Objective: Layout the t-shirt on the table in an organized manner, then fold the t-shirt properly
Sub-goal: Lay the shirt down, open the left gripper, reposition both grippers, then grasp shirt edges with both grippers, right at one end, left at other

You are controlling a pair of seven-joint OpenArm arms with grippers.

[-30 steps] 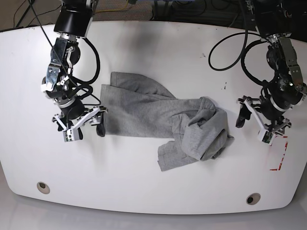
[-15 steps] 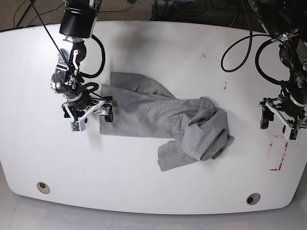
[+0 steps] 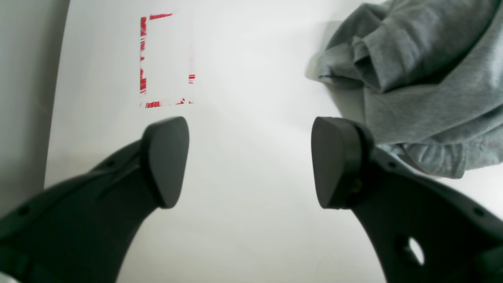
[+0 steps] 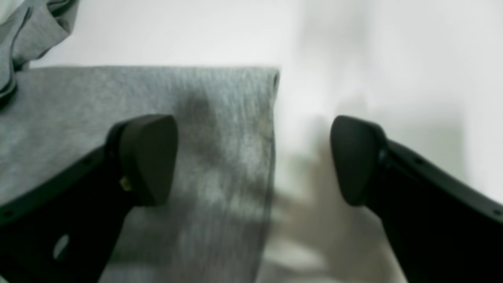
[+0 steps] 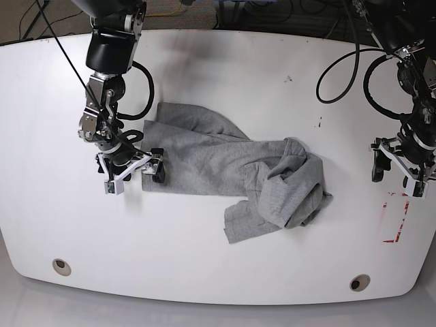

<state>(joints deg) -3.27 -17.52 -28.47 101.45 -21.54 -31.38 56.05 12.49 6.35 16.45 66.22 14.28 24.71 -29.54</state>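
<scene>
T-shirt (image 5: 231,174) is sitting mid-table, half spread and half a mess: the 9 o'clock side lies fairly flat with a straight edge, while the 3 o'clock end is bunched into a lumpy roll with a flap sticking out toward 6. So I'd say we're at the laying-out stage, nowhere near folding.

My right gripper (image 4: 251,157) is wide open and straddling that straight edge, one finger over the fabric, the other over bare table (image 5: 218,68). Nothing pinched yet; it looks lined up to grab the edge and pull it toward 9 to flatten things.

My left gripper (image 3: 249,161) is spread open and empty too, hanging over bare table near the red tape mark (image 3: 165,59), with the bunched end off at its 9 o'clock. Probably parked there so it can reach into the crumpled part.
</scene>
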